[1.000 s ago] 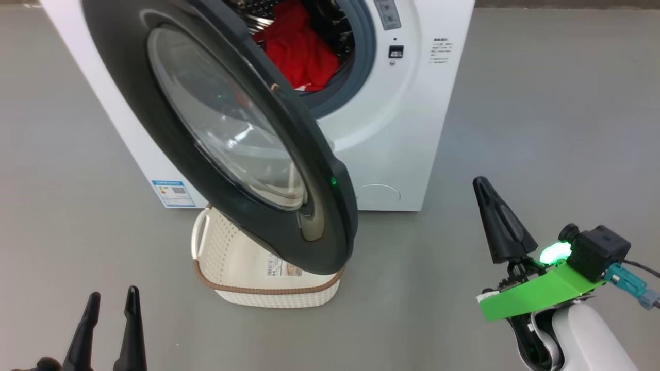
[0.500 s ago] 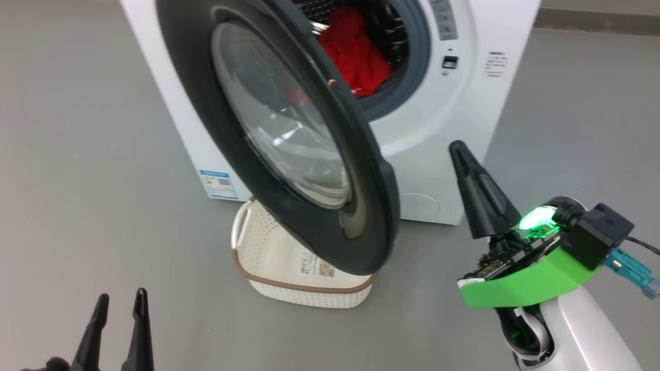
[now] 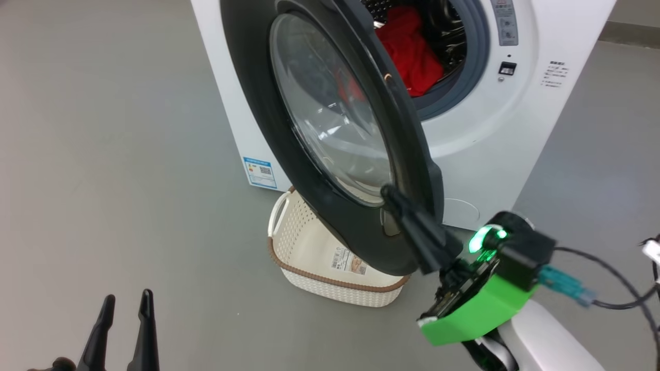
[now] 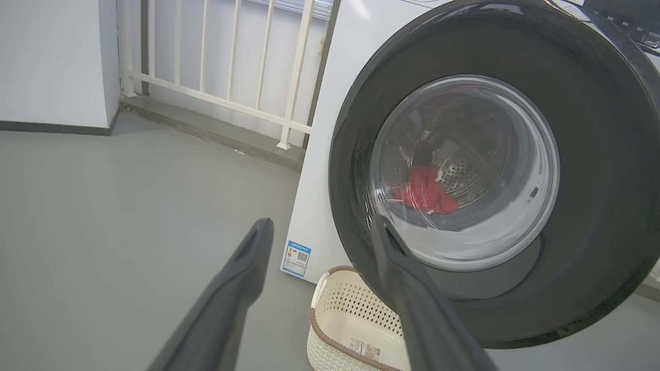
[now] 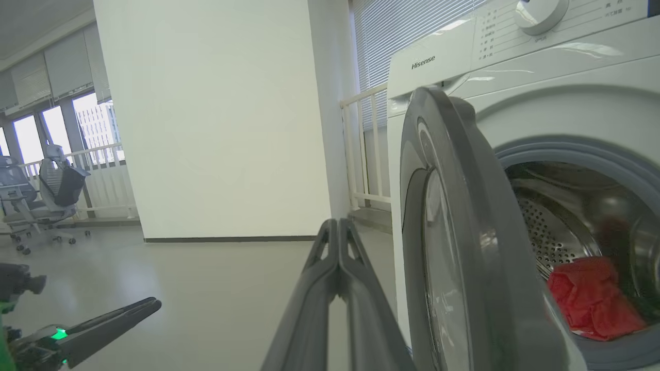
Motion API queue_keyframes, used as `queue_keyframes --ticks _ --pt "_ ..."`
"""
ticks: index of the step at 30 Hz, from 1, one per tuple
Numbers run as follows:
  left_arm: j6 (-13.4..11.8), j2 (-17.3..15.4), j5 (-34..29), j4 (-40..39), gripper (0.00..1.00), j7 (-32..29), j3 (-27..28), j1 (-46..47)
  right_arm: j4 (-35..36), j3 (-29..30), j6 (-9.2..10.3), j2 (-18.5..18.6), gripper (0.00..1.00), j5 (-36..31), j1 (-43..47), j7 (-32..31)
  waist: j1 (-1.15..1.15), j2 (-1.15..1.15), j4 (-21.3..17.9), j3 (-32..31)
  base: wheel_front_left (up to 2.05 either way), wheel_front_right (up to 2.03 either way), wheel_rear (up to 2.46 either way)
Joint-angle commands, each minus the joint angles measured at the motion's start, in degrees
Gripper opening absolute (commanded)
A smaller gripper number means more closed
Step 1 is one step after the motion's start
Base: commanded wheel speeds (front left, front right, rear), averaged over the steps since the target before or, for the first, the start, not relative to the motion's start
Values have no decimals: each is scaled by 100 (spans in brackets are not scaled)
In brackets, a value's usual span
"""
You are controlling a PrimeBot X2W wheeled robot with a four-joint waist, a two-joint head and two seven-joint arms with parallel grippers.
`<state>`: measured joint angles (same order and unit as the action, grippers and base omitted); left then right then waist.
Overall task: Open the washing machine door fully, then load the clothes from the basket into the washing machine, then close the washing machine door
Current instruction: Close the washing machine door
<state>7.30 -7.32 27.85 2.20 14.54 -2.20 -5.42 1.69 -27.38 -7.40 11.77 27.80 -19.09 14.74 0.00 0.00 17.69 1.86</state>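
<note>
- Door [image 3: 330, 113] stands half open, swung out from the washer [image 3: 515, 134], its lower edge over the basket [image 3: 309, 247].
- Clothes [image 3: 410, 51] lie in the drum [image 3: 456, 31]; the basket sits on the floor [image 3: 103, 154] before the washer.
- The right jaws are clenched on nothing, tips by the door's lower outer face; contact unclear.
- The left jaws are spread, low, well apart from the door.

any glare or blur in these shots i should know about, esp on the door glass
Head view: pale reflection streaks across the washing machine door glass, red clothes sharp beyond it. Left wrist view: left gripper soft, close to the lens. Right wrist view: far windows blown out, white wall tinted greenish.
</note>
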Motion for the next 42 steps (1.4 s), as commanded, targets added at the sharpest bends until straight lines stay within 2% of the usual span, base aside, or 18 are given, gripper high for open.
queue_keyframes --ticks 1,7,20,42 --pt "19 -58 34 -100 100 46 171 251 -14 -182 -9 38 0 -101 -162 26 0 0 63 49 0 0 0" --pt "19 -40 87 -102 100 46 210 297 -651 -414 -9 157 0 -221 -223 26 0 0 114 177 0 0 0" --pt "19 -22 144 -114 100 46 215 461 -1435 -439 -9 207 0 -219 -471 26 0 0 126 453 0 0 0" --pt "19 -164 256 -191 100 46 120 820 -1827 500 -9 494 0 -398 -1141 26 0 0 152 1261 0 0 0"
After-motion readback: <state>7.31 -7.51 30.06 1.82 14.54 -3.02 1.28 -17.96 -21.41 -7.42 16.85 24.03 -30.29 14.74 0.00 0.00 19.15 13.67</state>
